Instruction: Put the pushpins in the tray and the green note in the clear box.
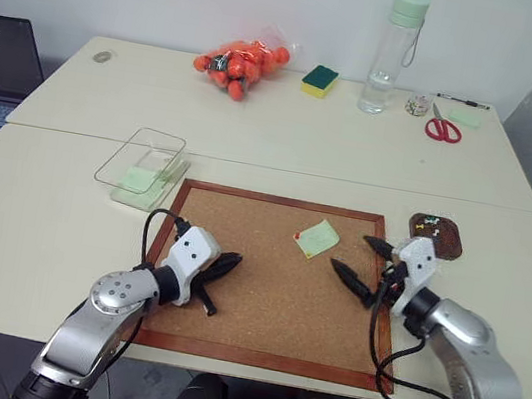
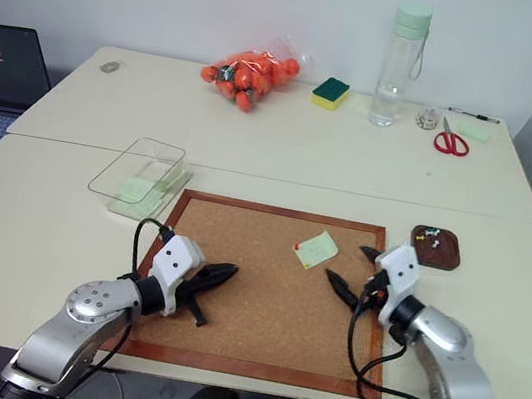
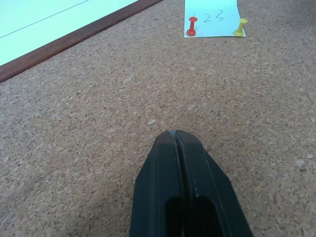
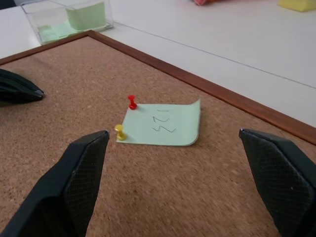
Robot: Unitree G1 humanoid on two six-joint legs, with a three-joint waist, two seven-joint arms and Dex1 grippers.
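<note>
Green note [image 4: 160,124] sits centre-right on the corkboard [image 1: 260,300], pinned along one edge by a red pushpin [image 4: 132,101] and a yellow pushpin [image 4: 120,132]. The opposite edge curls up off the cork. "123" is scribbled on it.

Right gripper [image 1: 365,266] is at the right side of the board with its fingers spread wide, holding nothing; the right wrist view shows the note lying between the two fingers and well ahead of them. Left gripper [image 1: 223,268] is lower-left on the board, fingers clenched together on nothing, apart from the note.

Tray [image 1: 436,236] is off the board's upper-right corner, on the table, with a few pins already in it; count and colours are hard to make out. Clear box [image 1: 143,162] is off the board's upper-left corner, and something pale green already lies in or under it. Can't tell which.

Handling, as a judgement:
- Pins are tiny, hard and slick, with the heads far narrower than a finger. Best to pinch the plastic head from the sides and pull straight out; they slip or flick away easily.
- Note is thin, limp and near weightless. Both pins should come out first or it may tear. After that the lifted edge is the place to take hold; flat paper on cork gives the fingers nothing to bite.

How deep the pins are seated isn't visible. Left wrist view cuts the note off at the frame's top edge.
</note>
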